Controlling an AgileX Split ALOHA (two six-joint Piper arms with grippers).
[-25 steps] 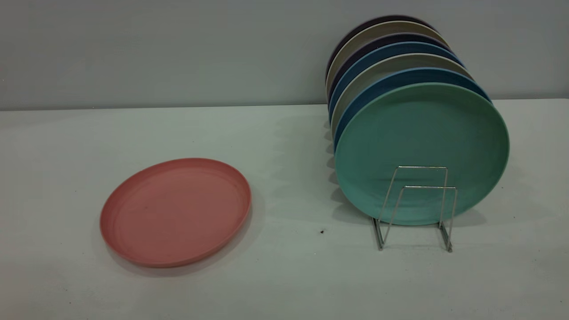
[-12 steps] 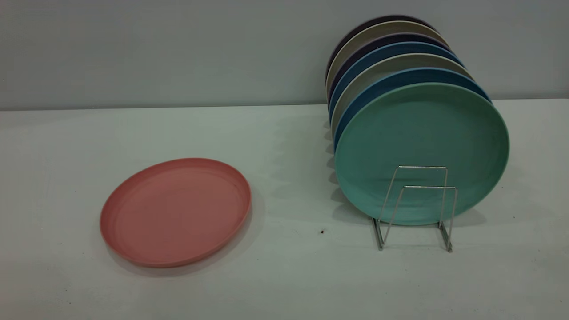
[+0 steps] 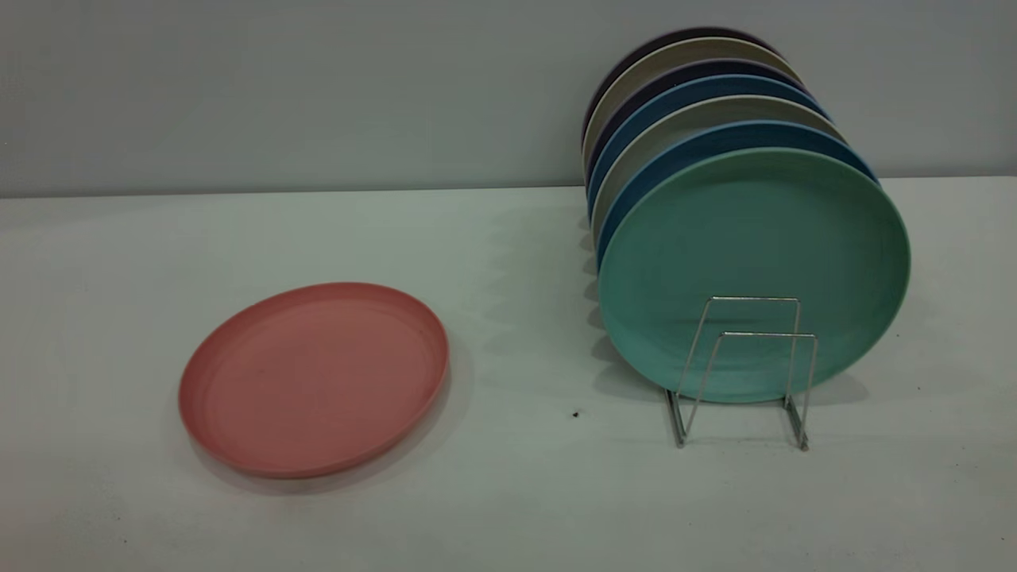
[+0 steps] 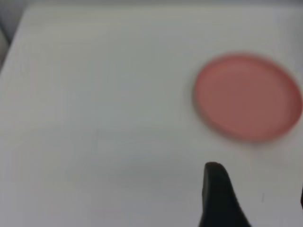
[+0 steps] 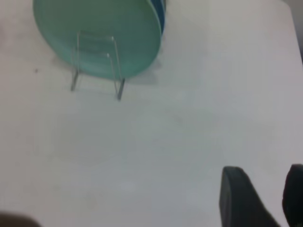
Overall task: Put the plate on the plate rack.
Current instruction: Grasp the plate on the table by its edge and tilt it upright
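Note:
The salmon-pink plate (image 3: 314,380) lies flat on the white table at the left, apart from everything else. The silver wire plate rack (image 3: 767,334) stands at the right, its two front loops empty. Neither gripper appears in the exterior view. In the left wrist view my left gripper (image 4: 258,194) hovers open above bare table, a short way from the plate (image 4: 248,97). In the right wrist view my right gripper (image 5: 273,189) is open with nothing between its fingers, some way from the rack (image 5: 119,92).
A teal-green plate (image 3: 755,238) stands upright in the rack, with several blue, beige and dark plates (image 3: 715,103) in a row behind it, reaching to the grey back wall. A small dark speck (image 3: 575,414) lies between plate and rack.

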